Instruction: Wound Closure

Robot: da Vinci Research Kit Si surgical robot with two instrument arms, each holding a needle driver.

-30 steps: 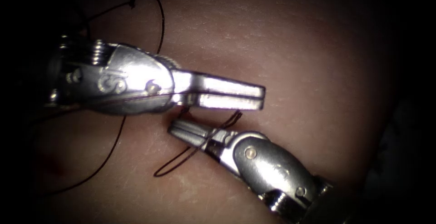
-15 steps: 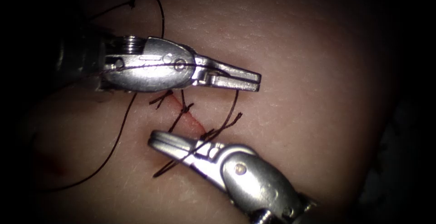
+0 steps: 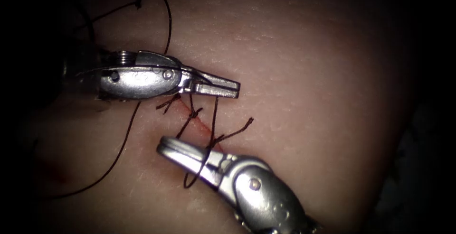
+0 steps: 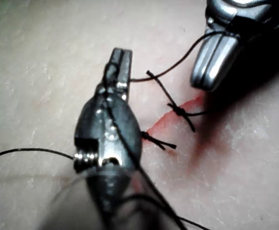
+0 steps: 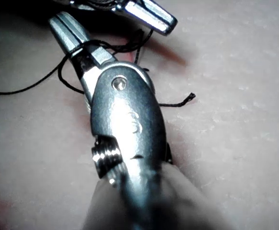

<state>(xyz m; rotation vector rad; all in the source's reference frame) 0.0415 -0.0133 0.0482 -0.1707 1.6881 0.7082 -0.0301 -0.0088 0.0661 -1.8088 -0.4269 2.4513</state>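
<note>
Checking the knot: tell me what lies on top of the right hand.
A loop of thread lies across the right hand, running up to the left hand, which is shut on it. The tissue beneath is covered.

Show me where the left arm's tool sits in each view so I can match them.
Endoscope view: left tool, jaws shut on thread, just above the cut.
Left wrist view: left tool nearest the camera, thread running from its jaws toward the right tool.
Right wrist view: left tool beyond the right tool's tips.
Shared landmark: the red cut.
</note>
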